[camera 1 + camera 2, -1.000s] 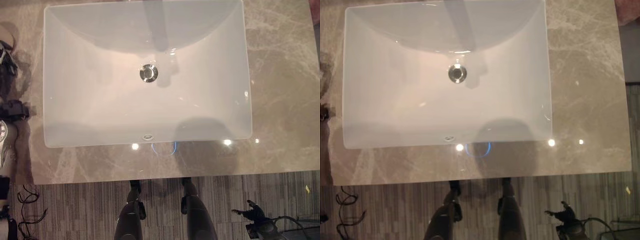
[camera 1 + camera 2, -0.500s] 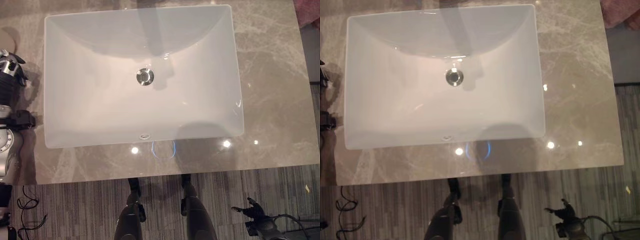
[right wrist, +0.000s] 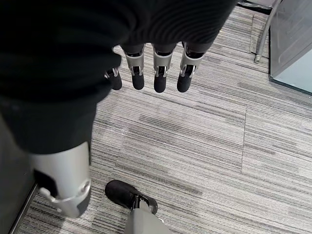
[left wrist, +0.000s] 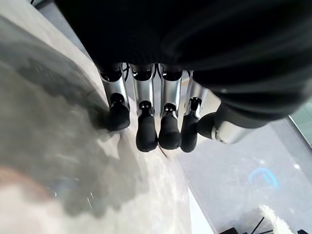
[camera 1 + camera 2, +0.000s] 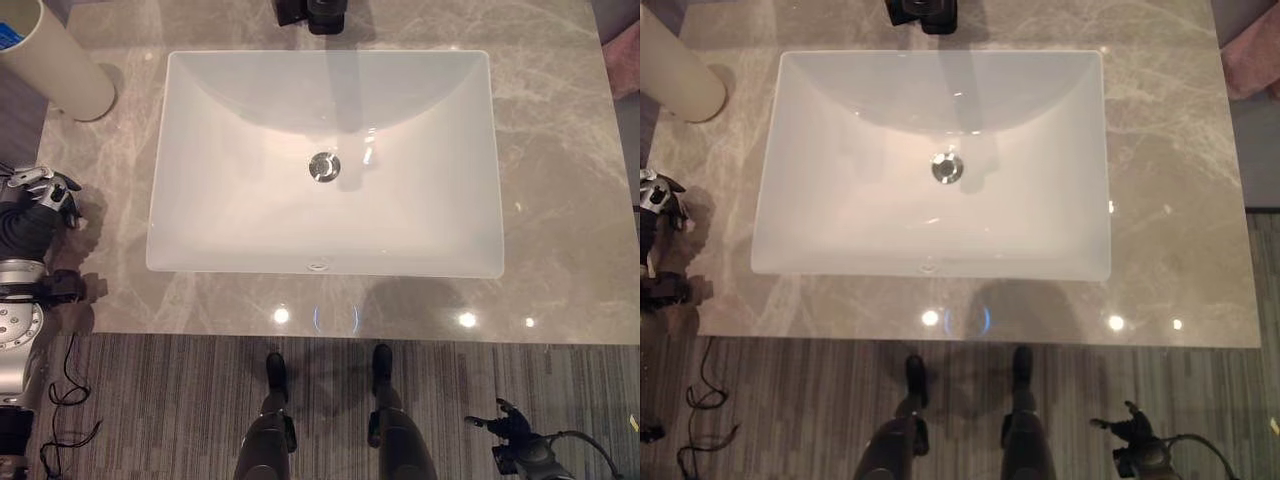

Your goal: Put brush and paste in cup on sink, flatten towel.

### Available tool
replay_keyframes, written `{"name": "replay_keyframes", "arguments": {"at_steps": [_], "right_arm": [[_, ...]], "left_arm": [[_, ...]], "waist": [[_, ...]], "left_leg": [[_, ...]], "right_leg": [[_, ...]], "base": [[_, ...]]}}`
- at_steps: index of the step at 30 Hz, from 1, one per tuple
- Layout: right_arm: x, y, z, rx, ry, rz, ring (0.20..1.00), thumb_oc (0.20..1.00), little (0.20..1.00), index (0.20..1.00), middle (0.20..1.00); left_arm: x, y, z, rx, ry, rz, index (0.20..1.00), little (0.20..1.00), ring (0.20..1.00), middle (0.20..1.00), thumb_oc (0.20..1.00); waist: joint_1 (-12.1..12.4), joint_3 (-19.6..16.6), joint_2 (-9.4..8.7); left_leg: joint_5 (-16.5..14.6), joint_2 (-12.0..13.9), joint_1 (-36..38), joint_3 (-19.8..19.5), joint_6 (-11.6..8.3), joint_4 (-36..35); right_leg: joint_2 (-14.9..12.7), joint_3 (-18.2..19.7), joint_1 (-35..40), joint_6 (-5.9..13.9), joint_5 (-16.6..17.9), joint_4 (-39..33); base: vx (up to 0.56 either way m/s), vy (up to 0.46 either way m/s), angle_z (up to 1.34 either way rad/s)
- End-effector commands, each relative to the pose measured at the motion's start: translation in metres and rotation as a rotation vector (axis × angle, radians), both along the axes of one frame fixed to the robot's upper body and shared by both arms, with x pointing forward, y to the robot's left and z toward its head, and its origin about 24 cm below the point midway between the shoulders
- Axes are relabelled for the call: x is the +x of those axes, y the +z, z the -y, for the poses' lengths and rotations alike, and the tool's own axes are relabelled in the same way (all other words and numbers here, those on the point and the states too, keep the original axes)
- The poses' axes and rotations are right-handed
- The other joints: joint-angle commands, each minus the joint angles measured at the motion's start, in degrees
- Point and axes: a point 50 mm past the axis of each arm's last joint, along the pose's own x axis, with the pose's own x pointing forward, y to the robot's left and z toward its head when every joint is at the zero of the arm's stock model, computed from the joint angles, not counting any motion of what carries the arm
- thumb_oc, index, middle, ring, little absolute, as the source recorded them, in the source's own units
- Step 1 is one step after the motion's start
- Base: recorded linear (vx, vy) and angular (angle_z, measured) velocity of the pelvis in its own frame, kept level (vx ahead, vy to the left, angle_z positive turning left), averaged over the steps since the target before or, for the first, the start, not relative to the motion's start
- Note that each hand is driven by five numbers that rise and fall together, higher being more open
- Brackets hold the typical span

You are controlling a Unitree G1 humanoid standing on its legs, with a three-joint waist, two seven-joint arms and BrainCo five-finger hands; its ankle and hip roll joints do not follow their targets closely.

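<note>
White sink (image 5: pixel 180 150) sat in the middle of the marble desk (image 5: pixel 560 200), basin bare, drain (image 5: pixel 324 166) at centre. Cup (image 5: pixel 55 55) stood at the desk's far left corner, leaning in view; a pink towel (image 5: pixel 1252 62) lay at the far right edge. Something blue, likely the paste, stood in the cup; brush was not to be seen (likely off to one side). Left hand (image 5: pixel 42 192) hovered over the desk's left edge, fingers (image 4: pixel 146 131) curled nearly shut and empty, probably poised for a reach. Right hand (image 3: pixel 146 73) hung low over the carpet floor (image 3: pixel 204 126), fingers relaxed, holding nothing. Task seemed partly done.
</note>
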Motion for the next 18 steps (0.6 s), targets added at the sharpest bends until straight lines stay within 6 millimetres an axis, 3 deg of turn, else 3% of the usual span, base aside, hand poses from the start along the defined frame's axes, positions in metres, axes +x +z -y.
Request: {"name": "replay_keyframes", "arguments": {"at_steps": [1,2,7,13,14,18], "right_arm": [[-0.021,-0.004,0.008,-0.004,-0.063,-0.048,1.0,1.0,1.0,1.0,1.0],[-0.03,-0.005,0.011,-0.005,-0.069,-0.079,1.0,1.0,1.0,1.0,1.0],[-0.048,-0.008,0.016,-0.005,-0.096,-0.127,1.0,1.0,1.0,1.0,1.0],[-0.062,-0.011,0.017,-0.002,-0.101,-0.175,1.0,1.0,1.0,1.0,1.0],[-0.065,-0.011,0.018,-0.008,-0.104,-0.188,1.0,1.0,1.0,1.0,1.0],[-0.066,-0.011,0.018,-0.007,-0.088,-0.195,1.0,1.0,1.0,1.0,1.0]], "left_arm": [[-0.008,0.018,-0.006,0.009,0.042,0.122,0.2,0.2,0.2,0.2,0.2],[-0.008,0.008,0.001,-0.008,0.012,0.1,0.2,0.2,0.2,0.2,0.2],[-0.008,0.005,0.011,-0.023,-0.049,0.099,0.2,0.2,0.2,0.2,0.2],[-0.014,0.001,0.001,-0.032,-0.018,0.074,0.2,0.2,0.2,0.2,0.2],[-0.024,-0.003,-0.013,-0.028,0.055,0.052,0.2,0.2,0.2,0.2,0.2],[-0.034,-0.008,-0.024,-0.022,0.121,0.034,0.2,0.2,0.2,0.2,0.2]], "waist": [[-0.15,-2.3,-0.87],[0.39,-2.45,-0.63],[1.36,-2.88,0.44],[1.85,-4.36,0.75],[1.69,-5.4,0.77],[1.22,-6.07,0.5]], "left_leg": [[-0.26,-0.07,0.74,-2.31,-1.39,0.18],[-0.56,-0.01,2.6,-2.58,-1.31,0.18],[-0.69,0.55,6.29,-3.08,-1.6,0.18],[-0.76,1.72,8.93,-2.53,-1.71,0.18],[-0.68,2.37,10.07,-1.88,-1.83,0.18],[-0.79,2.96,10.74,-1.17,-1.95,0.18]], "right_leg": [[-4.44,-1.72,5.31,4.22,-2.09,-0.13],[-4.55,-2.28,7.54,4.12,-2.64,-0.13],[-4.14,-3.58,11.58,3.71,-3.97,-0.13],[-3.3,-3.33,13.75,2.94,-4.99,-0.13],[-2.71,-2.79,14.26,2.57,-5.37,-0.13],[-2.31,-2.21,14.4,2.35,-5.46,-0.13]], "base": [[0.02,-0.046,0.04],[0.02,-0.046,0.01],[0.01,-0.056,0.14],[-0.01,-0.043,0.0],[0.0,-0.048,-0.07],[0.01,-0.03,-0.06]]}}
